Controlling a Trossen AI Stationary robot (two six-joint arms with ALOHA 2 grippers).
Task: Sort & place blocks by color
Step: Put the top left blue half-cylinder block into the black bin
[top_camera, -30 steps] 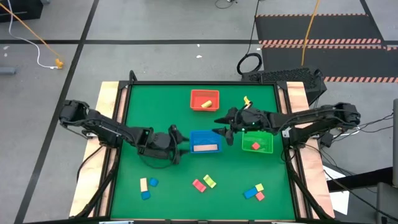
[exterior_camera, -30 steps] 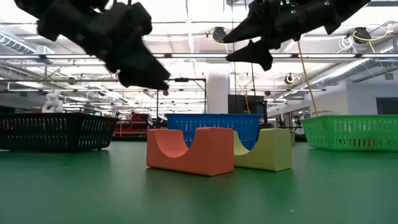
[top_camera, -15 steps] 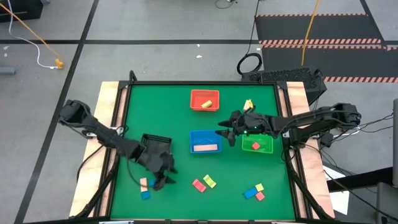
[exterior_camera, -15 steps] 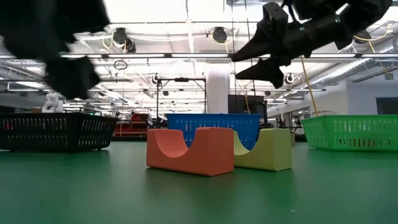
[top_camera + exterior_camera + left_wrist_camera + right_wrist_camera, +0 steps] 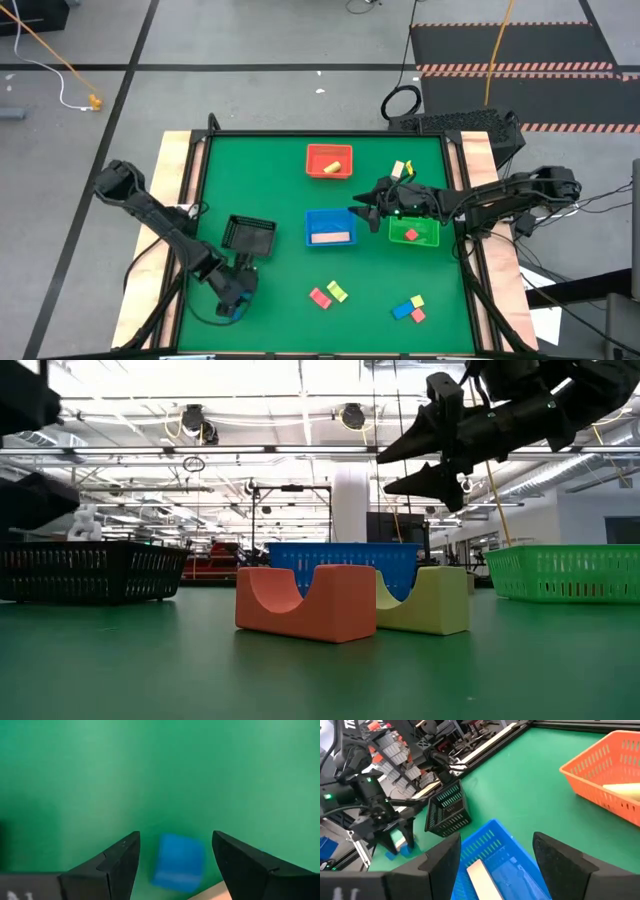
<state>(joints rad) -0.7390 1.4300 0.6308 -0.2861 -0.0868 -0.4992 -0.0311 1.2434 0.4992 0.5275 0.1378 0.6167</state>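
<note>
My left gripper [image 5: 234, 298] is open and low over the near-left group of blocks. In the left wrist view its fingers [image 5: 119, 865] stand on either side of a blue block [image 5: 179, 862] without touching it, and a tan block [image 5: 216, 893] shows beside it. My right gripper [image 5: 356, 206] hovers open and holds nothing, between the blue tray [image 5: 329, 228] and the green tray [image 5: 413, 232], high above the table [image 5: 386, 470]. A red-pink arch block [image 5: 305, 603] and a yellow-green one [image 5: 428, 600] rest on the mat. Three more blocks [image 5: 409, 308] lie near right.
A black tray [image 5: 250, 234] sits just beyond my left gripper. The red tray [image 5: 329, 160] holds a yellow block, the blue tray a tan bar [image 5: 481, 875], the green tray a red block. A small yellow piece [image 5: 400, 168] lies by my right arm. Wooden rails edge the mat.
My left gripper has swung from beside the blue tray toward the table's near-left corner, past the black tray, and has come down over the tan and blue blocks there. No block has visibly moved.
</note>
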